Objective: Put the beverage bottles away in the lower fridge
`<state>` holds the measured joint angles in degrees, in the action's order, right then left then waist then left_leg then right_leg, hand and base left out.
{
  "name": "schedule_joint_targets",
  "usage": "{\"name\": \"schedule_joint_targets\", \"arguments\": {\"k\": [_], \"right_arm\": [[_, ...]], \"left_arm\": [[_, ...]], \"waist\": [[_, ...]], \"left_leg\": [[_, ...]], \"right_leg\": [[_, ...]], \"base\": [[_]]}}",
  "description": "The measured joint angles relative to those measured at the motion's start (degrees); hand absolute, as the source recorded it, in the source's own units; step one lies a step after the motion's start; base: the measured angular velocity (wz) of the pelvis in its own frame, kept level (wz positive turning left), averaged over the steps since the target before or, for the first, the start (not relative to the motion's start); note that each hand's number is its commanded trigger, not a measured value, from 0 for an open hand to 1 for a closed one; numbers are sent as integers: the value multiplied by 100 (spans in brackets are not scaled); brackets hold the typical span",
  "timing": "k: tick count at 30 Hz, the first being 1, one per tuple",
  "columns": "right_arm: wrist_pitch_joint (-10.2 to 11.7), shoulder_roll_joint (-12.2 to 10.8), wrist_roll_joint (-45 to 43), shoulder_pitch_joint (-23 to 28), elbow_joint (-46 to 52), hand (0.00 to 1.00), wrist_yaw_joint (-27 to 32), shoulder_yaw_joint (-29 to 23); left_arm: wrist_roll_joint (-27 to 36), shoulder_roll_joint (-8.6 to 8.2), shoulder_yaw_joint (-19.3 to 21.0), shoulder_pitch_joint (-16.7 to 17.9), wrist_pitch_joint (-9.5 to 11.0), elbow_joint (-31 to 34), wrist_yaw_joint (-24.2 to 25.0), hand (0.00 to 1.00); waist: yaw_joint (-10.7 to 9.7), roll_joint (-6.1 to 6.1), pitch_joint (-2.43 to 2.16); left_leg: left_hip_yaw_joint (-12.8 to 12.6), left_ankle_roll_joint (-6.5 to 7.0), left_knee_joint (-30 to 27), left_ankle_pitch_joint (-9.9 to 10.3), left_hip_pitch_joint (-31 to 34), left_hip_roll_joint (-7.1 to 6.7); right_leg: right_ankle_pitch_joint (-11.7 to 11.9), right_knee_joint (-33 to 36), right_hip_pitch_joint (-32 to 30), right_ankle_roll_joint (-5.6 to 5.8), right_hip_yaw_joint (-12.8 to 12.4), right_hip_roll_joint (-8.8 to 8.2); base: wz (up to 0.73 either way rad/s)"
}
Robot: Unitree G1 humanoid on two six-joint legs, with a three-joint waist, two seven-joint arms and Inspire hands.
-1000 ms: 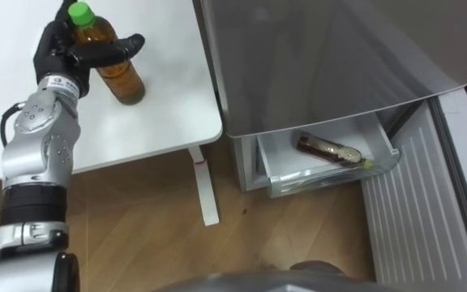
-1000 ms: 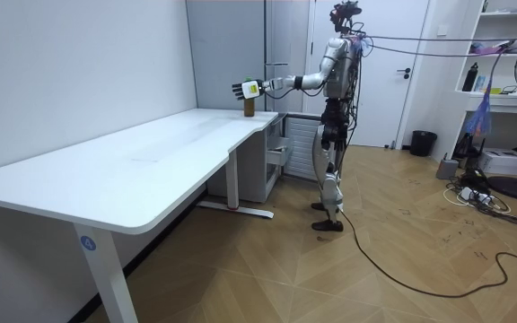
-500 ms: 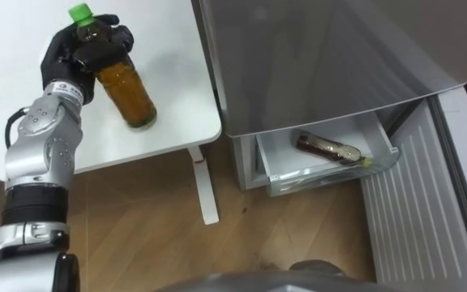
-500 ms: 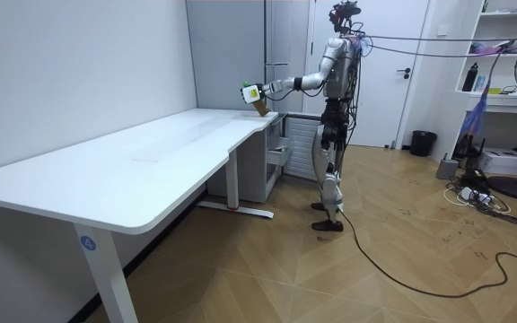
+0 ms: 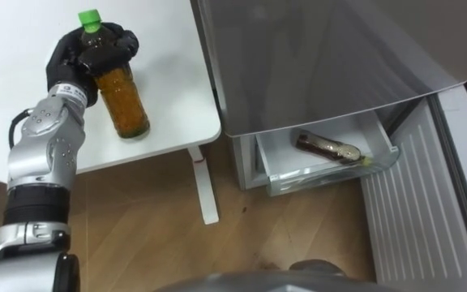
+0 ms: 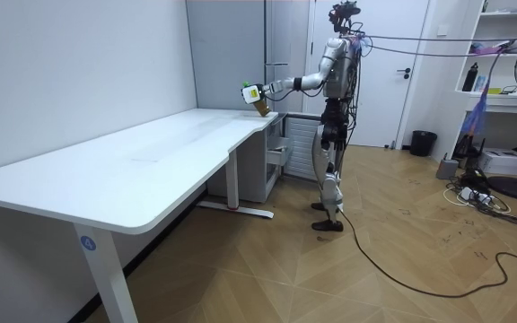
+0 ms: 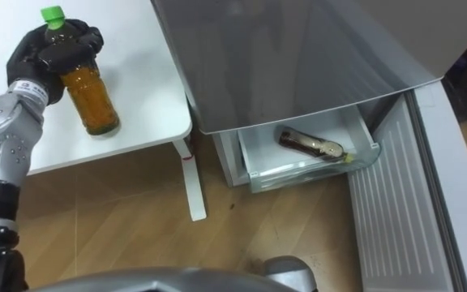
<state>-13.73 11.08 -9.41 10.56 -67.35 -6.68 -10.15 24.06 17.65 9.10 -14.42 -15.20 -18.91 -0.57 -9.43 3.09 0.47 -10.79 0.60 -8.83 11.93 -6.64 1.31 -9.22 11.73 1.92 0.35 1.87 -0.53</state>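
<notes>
Grey fridge (image 5: 339,57) to rt of L hand, white table (image 5: 23,24) under hand, open lower drawer (image 5: 278,166) well off to hand's rt, L hand (image 5: 70,61) curled tight round neck of amber drink bottle (image 5: 126,101) w/ green cap, bottle body below fingers, 2nd bottle (image 5: 328,148) lying in drawer

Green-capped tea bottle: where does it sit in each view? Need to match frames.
Left eye view: upper left, green-capped bottle gripped by the left hand, over the white table.
Right eye view: upper left too, bottle closer to the picture's left edge.
Room view: upper centre, bottle at the end of the outstretched arm, over the table's far end.
Shared landmark: the table corner beside the grey fridge.
</notes>
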Motion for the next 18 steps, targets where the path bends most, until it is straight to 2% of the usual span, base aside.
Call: {"name": "schedule_joint_targets", "arguments": {"k": [11, 18], "right_arm": [[10, -2, 7, -7, -33, 0, -109, 50], [1, 0, 19, -101, -81, 0, -176, 70]], "left_arm": [[-27, 0, -65, -1, 2, 131, -24, 100], [-411, 0, -250, 0, 1, 409, 25, 100]], "waist": [[36, -102, -15], [116, -162, -9]], "left_leg": [[6, 0, -4, -1, 7, 0], [11, 0, -45, 0, 38, -2]], "right_leg": [[-8, -2, 5, -3, 10, -3], [-9, -14, -4, -2, 11, -9]], "base": [[0], [0]]}}
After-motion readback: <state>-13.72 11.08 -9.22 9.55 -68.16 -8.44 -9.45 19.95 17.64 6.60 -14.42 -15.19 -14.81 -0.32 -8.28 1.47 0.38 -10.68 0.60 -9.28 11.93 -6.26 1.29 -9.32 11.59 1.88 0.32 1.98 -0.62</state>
